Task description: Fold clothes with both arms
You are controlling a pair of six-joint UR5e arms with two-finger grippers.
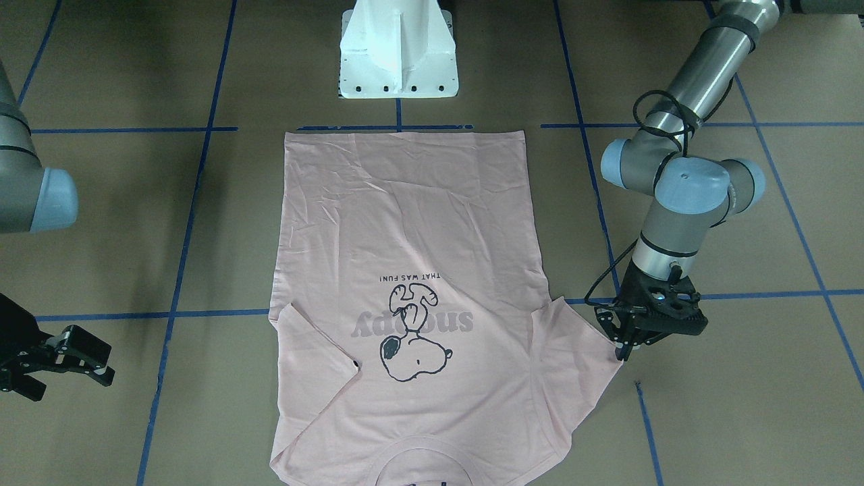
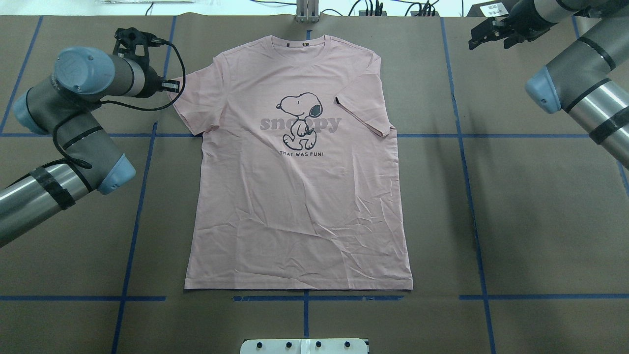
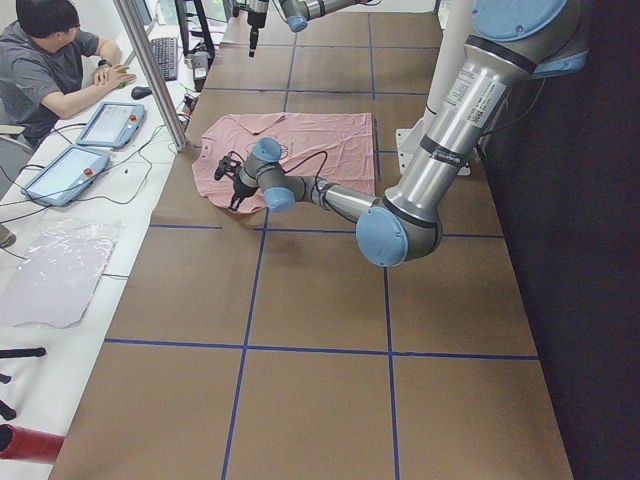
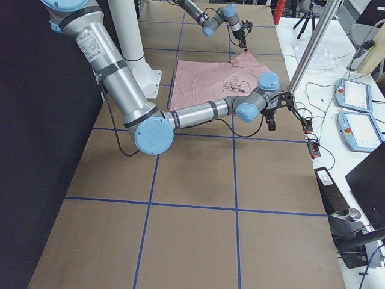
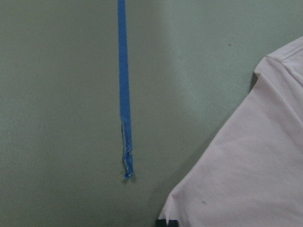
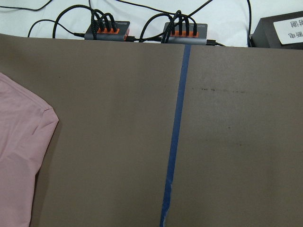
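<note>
I am doing the L sleeve fold. The T-shirt (image 2: 295,196) is lying flat, print up, on the table (image 2: 540,221). Its sleeve (image 1: 574,351) corner is touching the tips of the left end effector (image 1: 622,345); if they are pinching cloth, I cannot tell. The right end effector (image 1: 57,364) is hanging well apart, fingers spread. Pinch both layers, then carry it low and inward w/o dragging the body.
</note>
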